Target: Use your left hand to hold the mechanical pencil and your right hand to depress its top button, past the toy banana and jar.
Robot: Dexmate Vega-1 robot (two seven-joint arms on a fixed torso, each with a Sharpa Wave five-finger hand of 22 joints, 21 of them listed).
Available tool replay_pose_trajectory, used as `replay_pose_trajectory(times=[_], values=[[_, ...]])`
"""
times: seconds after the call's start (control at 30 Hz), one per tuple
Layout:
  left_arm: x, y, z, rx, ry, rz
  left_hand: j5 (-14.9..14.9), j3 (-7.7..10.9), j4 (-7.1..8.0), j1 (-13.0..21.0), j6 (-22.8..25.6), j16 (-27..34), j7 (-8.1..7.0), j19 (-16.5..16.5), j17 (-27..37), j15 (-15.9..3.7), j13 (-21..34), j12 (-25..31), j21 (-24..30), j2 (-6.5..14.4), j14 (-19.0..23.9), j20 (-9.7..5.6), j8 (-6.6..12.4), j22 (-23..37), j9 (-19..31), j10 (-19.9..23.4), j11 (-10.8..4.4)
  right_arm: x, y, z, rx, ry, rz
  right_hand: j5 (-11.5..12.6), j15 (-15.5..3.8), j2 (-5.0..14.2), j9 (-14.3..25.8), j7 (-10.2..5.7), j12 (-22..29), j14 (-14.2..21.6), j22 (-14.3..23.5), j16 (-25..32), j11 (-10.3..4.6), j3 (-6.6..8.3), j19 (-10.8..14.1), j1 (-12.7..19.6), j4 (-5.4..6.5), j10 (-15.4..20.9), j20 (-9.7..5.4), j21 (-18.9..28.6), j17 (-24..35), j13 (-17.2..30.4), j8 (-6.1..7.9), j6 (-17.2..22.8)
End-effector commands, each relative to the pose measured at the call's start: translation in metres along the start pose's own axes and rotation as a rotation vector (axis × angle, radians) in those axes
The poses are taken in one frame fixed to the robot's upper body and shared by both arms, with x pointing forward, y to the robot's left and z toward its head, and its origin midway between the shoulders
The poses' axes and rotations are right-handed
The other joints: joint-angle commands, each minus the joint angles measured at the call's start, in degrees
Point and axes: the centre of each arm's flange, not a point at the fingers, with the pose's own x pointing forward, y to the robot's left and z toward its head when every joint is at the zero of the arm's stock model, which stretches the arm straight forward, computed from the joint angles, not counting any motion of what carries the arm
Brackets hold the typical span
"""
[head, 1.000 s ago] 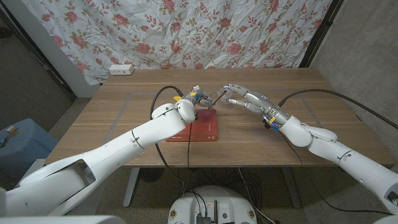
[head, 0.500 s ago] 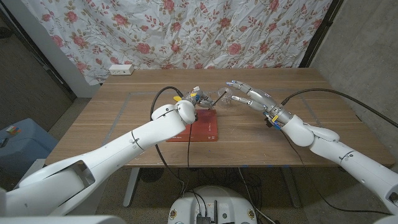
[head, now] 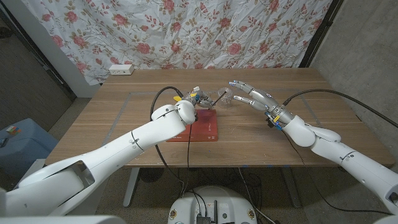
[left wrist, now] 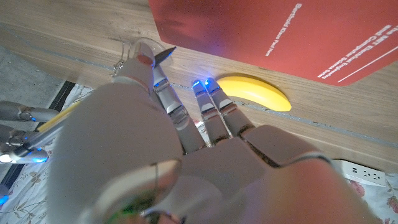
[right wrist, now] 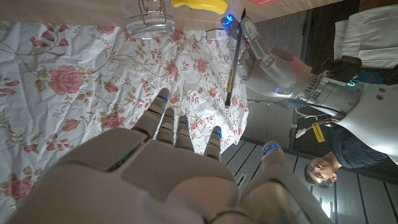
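Note:
My left hand (head: 196, 98) grips the mechanical pencil (head: 210, 100) above the far edge of the red book (head: 198, 129). The pencil's free end points toward my right hand (head: 252, 97). In the right wrist view the pencil (right wrist: 231, 73) is a thin yellow-and-black stick held by the left hand (right wrist: 266, 59). My right hand holds nothing, its fingers are spread, and a small gap separates it from the pencil's end. The clear jar (head: 225, 96) stands between the two hands. The toy banana (head: 179, 98) lies beside the left hand.
The floral curtain hangs behind the table's far edge. A white power strip (head: 120, 69) lies at the far left corner. A person (right wrist: 326, 163) shows in the right wrist view. The banana (left wrist: 255, 92) lies on bare wood beside the book (left wrist: 280, 28).
My right hand has drawn back to the right, away from the pencil's end, and its fingers are still spread. The left hand and pencil have stayed in place.

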Motion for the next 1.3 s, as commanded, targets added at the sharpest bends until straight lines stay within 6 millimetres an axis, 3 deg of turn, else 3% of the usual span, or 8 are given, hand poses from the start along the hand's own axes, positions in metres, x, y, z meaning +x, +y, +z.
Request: replay_pose_trajectory(times=[0.03,1.3], values=[[0.0021,0.0002,0.0015,0.001,-0.005,0.000,0.3,-0.15,0.02,0.1,0.1,0.1,0.16,0.1,0.1,-9.60,0.3,0.2,0.0,0.4,0.7,-4.08,0.14,0.2,0.2,0.8,-0.23,-0.0024,0.0031,0.0015,-0.016,-0.004,0.010,0.3,-0.43,1.29,0.0,-0.08,-0.1,0.0,0.0,0.3,0.06,0.35,0.0,0.0,-0.04,-0.6,-0.32,-0.1,0.1,0.0,-0.02,-0.5],[0.0001,-0.0029,0.0005,-0.009,0.004,0.005,0.3,-0.43,0.03,0.1,0.1,0.1,0.24,0.1,0.1,-9.58,0.3,0.2,0.0,0.5,0.6,-4.09,-0.02,0.2,0.1,0.9,-0.23,-0.0047,0.0128,0.0058,-0.013,-0.007,0.034,0.4,-0.47,1.56,0.0,-0.06,0.2,-0.2,0.0,0.4,-0.14,0.43,-0.2,-0.6,0.48,-0.5,-0.30,-0.1,0.2,0.0,0.35,-0.1]])
